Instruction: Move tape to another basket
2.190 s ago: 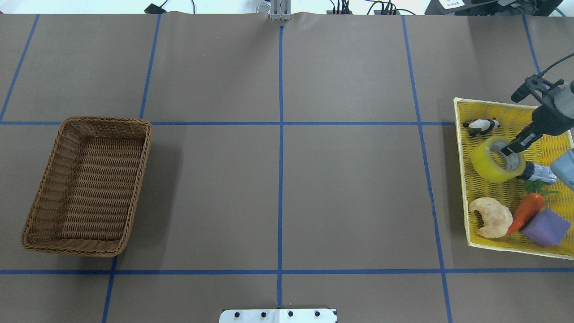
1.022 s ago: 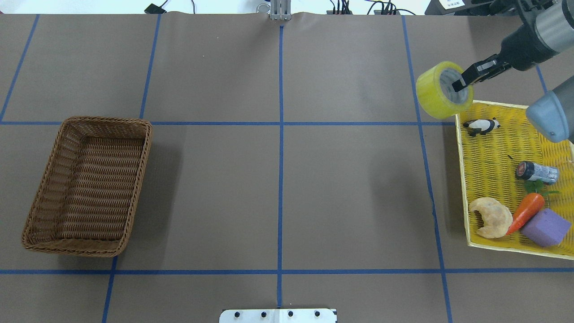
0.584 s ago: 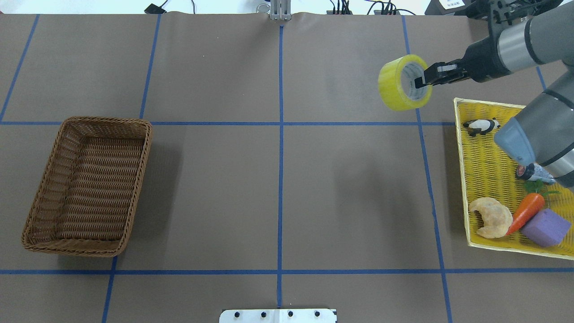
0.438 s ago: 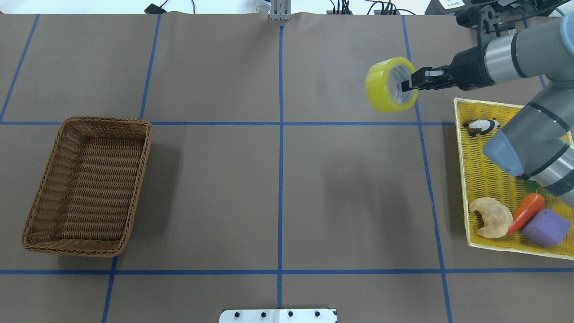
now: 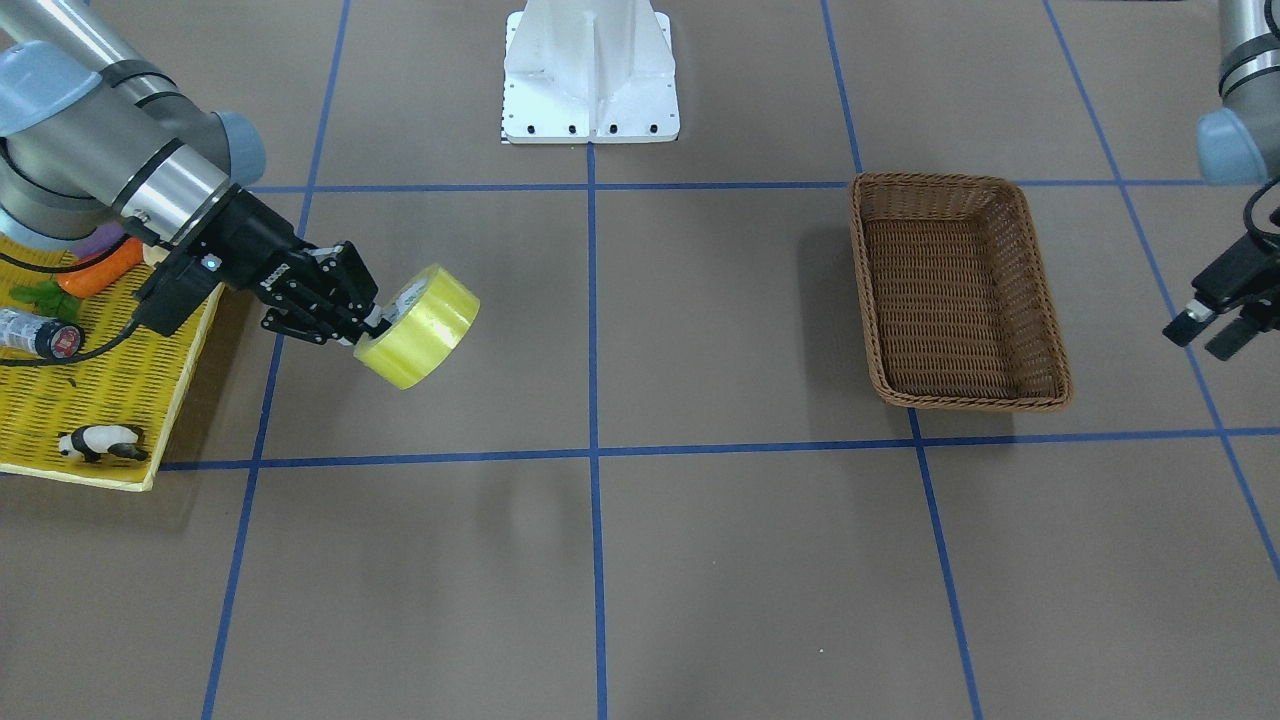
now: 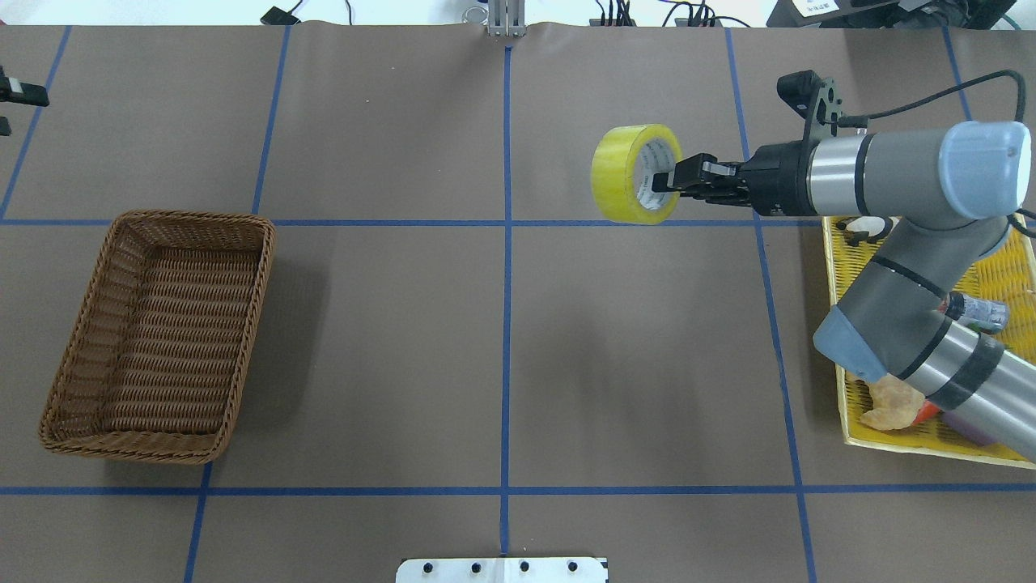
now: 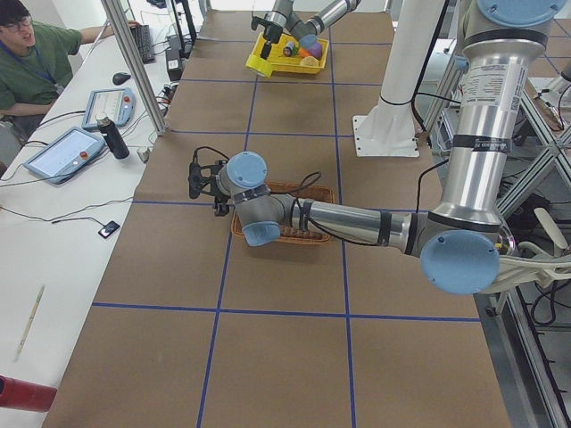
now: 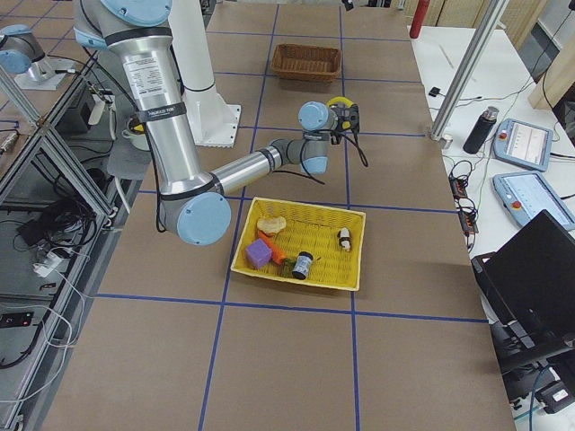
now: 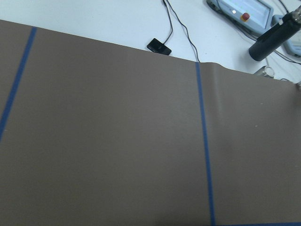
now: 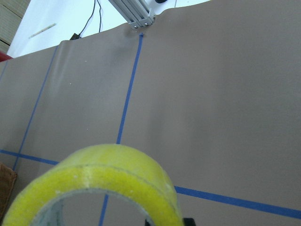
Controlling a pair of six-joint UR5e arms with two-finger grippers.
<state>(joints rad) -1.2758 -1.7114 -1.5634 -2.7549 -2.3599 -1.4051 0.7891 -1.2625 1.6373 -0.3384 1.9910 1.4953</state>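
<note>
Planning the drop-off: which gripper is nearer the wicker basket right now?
Left. The left gripper hangs just beside the basket, off its rim; the right gripper, shut on the tape, is far off toward the opposite end.

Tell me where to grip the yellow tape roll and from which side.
Pinch the ring wall of the tape from an open end: one finger inside the hollow core, one on the yellow outer face, as the right gripper does.

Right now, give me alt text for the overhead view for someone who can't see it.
The right arm's tool holds a yellow tape roll above a brown table, right of centre. A wicker basket sits far left.
</note>
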